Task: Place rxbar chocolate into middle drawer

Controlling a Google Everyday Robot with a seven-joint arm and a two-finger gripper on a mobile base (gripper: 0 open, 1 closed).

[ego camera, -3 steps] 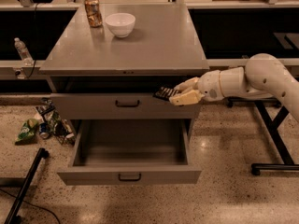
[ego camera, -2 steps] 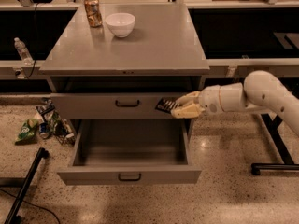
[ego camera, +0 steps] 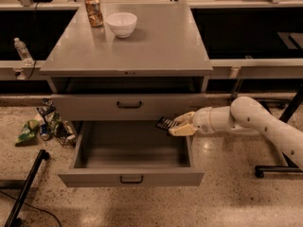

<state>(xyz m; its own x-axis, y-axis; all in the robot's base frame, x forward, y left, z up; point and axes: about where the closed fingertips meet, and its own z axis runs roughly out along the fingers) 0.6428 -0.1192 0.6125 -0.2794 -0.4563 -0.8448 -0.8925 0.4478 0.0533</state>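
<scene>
While my white arm (ego camera: 265, 126) reaches in from the right, my pincer (ego camera: 176, 126) sits at the right rear corner of the wide shallow grey metal middle drawer (ego camera: 130, 176), which stands open with its inside showing. Pincer fingers are clamped on the small flat dark rxbar chocolate (ego camera: 165, 123) with pale stripes. The bar sticks out leftward from the fingertips, held over the drawer's right back edge, just under the closed grey upper drawer front (ego camera: 94, 107); I can't tell if it touches the drawer wall. Middle drawer has a small dark bar handle (ego camera: 131, 179) at the centre of its flat front. On the flat grey cabinet top (ego camera: 156, 51) are a white round bowl (ego camera: 121, 23) and an orange drink can (ego camera: 93, 11) just beside it, both back left, well apart from the bar. A clear plastic bottle (ego camera: 21, 50) stands on the ledge at far left. Crumpled snack bags and cans (ego camera: 45, 126) lie on the speckled floor left of the cabinet.
</scene>
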